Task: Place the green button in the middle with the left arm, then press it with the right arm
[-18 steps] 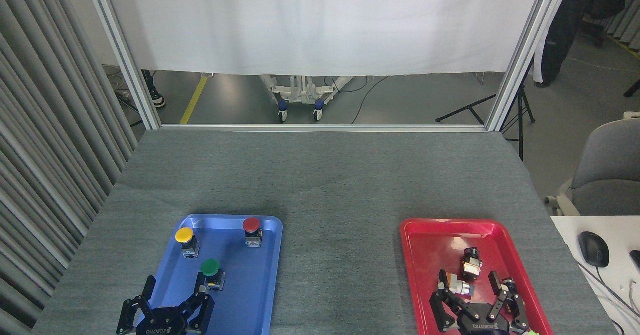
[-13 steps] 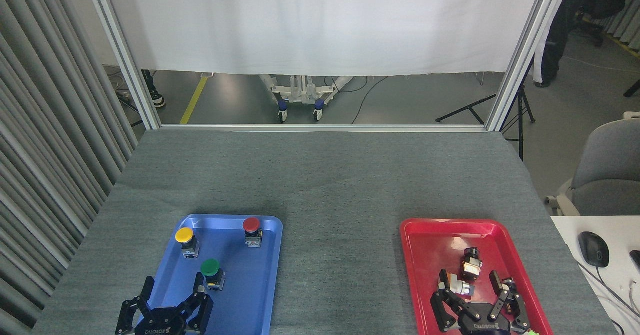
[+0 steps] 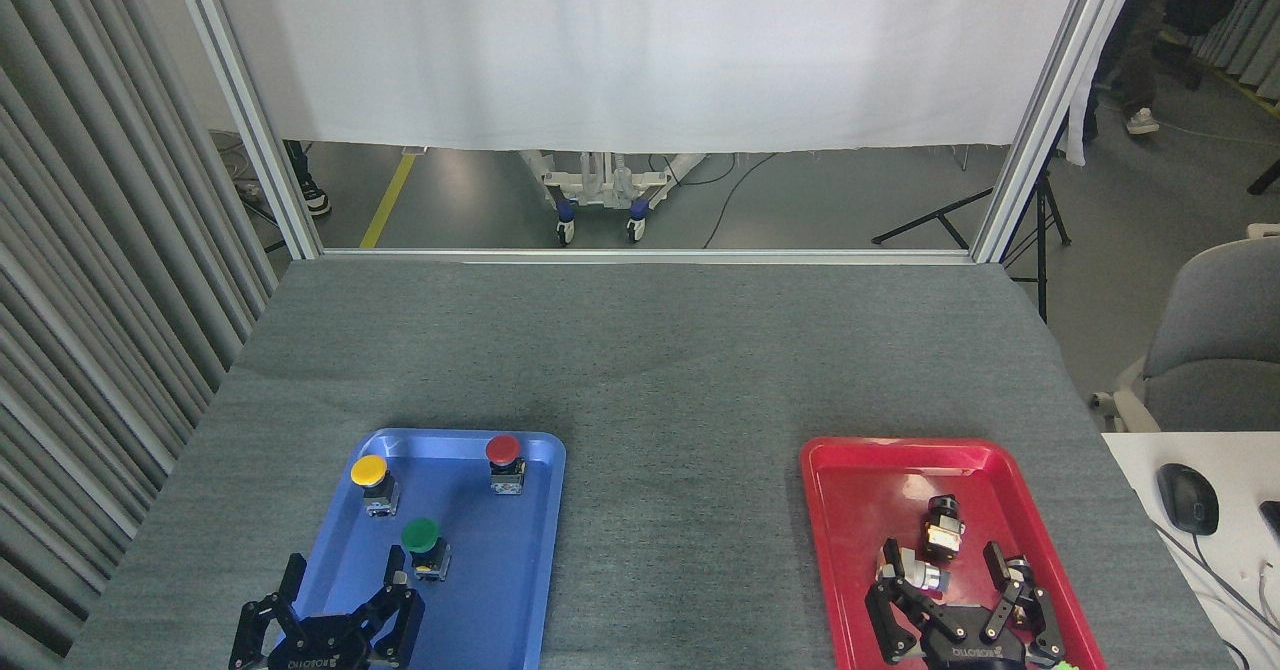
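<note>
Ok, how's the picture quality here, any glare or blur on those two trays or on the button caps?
Head view: even, soft light, everything in sharp focus. The glossy blue plastic tray carries a pale sheen, and the shiny red plastic tray shows whitish glare patches near its far rim. The round green-capped push-button reads crisp, without glare. The grey felt-like table cloth is matte, showing faint darker creases.

Green button (image 3: 421, 537) (upright) in blue tray (image 3: 520, 570), left claw (image 3: 335, 600) beside.
</note>
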Motion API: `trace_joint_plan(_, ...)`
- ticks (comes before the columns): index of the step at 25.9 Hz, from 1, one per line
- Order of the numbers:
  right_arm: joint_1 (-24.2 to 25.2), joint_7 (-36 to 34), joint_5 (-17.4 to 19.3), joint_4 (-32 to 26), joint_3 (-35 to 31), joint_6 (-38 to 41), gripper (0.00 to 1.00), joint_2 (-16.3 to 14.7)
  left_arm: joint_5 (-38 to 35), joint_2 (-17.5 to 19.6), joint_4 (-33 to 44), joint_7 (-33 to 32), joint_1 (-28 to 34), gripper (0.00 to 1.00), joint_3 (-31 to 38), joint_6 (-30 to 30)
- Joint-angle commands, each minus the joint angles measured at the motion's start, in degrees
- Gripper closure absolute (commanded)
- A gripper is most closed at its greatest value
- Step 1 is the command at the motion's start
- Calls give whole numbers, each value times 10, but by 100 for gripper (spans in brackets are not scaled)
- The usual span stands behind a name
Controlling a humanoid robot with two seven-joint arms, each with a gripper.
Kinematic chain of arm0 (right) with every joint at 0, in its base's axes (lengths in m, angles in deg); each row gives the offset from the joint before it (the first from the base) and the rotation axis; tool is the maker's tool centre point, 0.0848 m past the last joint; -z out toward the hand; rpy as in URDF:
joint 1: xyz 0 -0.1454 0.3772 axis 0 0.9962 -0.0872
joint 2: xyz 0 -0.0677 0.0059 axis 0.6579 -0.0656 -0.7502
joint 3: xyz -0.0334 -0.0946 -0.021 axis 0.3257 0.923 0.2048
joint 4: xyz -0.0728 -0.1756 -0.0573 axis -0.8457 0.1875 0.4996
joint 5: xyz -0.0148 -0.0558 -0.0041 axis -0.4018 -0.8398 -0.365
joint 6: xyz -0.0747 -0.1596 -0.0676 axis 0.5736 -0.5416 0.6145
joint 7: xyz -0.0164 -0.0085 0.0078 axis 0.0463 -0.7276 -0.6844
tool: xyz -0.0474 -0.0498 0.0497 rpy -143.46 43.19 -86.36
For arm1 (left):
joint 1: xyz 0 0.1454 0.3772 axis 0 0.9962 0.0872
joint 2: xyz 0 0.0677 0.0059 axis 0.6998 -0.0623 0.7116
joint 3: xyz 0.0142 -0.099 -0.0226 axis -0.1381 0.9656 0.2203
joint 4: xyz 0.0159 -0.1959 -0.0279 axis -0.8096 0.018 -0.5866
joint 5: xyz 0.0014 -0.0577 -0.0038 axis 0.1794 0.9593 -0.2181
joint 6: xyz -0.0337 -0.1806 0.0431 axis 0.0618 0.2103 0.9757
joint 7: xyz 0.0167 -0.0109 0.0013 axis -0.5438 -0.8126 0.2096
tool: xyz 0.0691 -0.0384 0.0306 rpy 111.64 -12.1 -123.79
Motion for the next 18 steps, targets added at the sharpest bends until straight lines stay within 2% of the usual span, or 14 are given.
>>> trace_joint_plan(1, 0, 2, 1, 0, 0, -1, 0, 0, 0, -1, 0, 0, 0, 0, 0, 0)
trace_joint_plan(18, 0, 4, 1, 0, 1, 1, 0, 2, 0, -1, 1, 0, -2, 0, 0, -5)
